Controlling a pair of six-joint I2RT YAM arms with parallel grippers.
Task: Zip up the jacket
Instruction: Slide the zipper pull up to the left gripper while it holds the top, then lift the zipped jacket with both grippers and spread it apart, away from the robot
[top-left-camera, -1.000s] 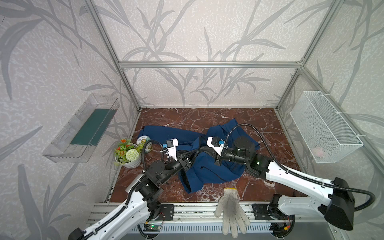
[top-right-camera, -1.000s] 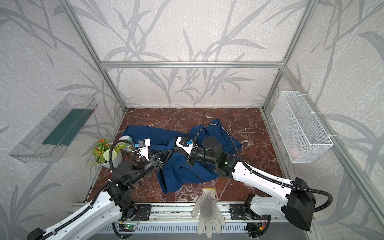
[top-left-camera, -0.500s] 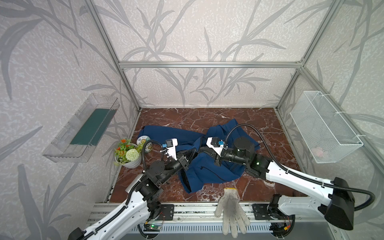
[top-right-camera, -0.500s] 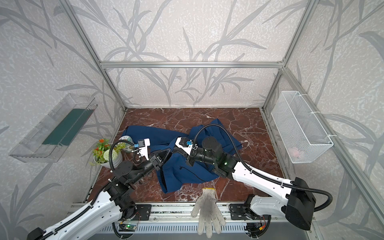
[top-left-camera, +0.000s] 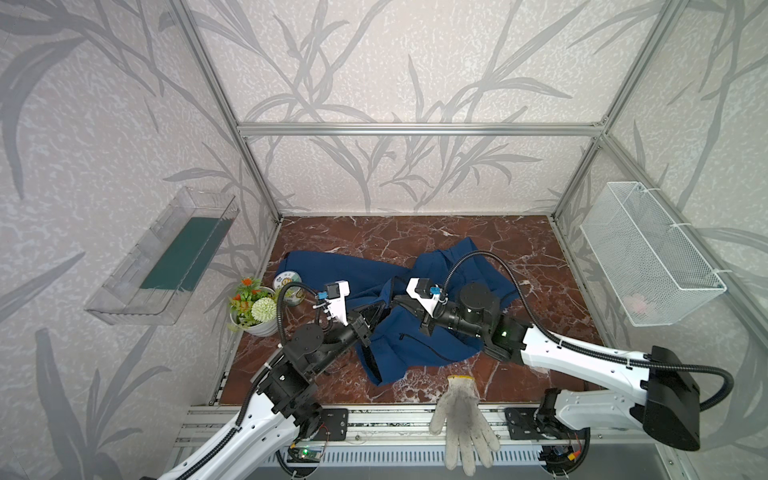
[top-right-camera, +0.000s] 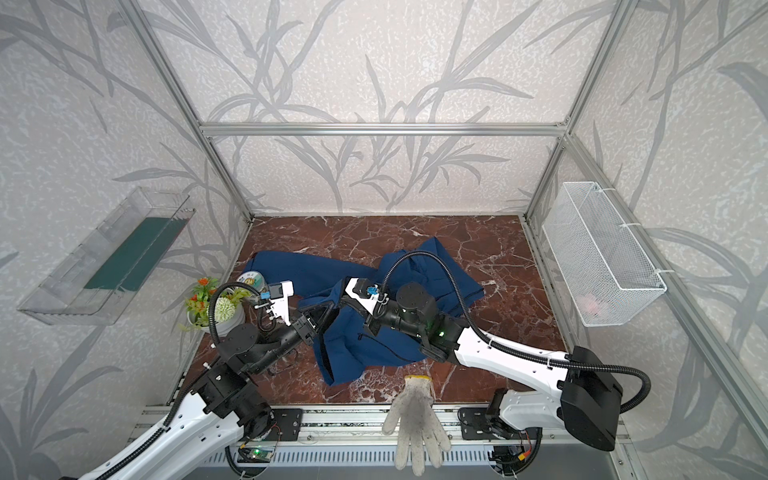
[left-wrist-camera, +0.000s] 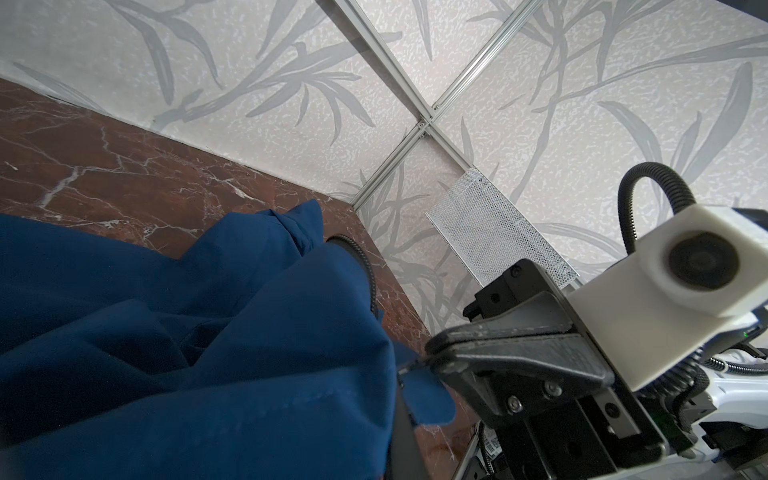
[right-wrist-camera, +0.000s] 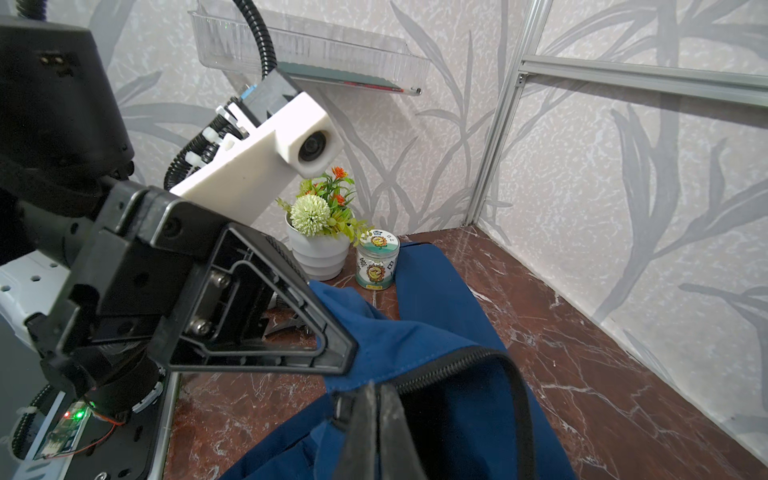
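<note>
Jacket (top-left-camera: 415, 351) lies crumpled mid-way across the marble table (top-left-camera: 415, 237). Left gripper (right-wrist-camera: 348, 359) is clamped tight on a blue fabric edge. Right gripper (left-wrist-camera: 429, 360), just beside it, is pinched closed on the edge carrying the black zipper (right-wrist-camera: 457, 365).

A knitted glove (top-left-camera: 461, 419) is lying at the front edge, while a flowerpot (top-left-camera: 253, 309) is standing just beside a small jar (top-left-camera: 286, 279).
</note>
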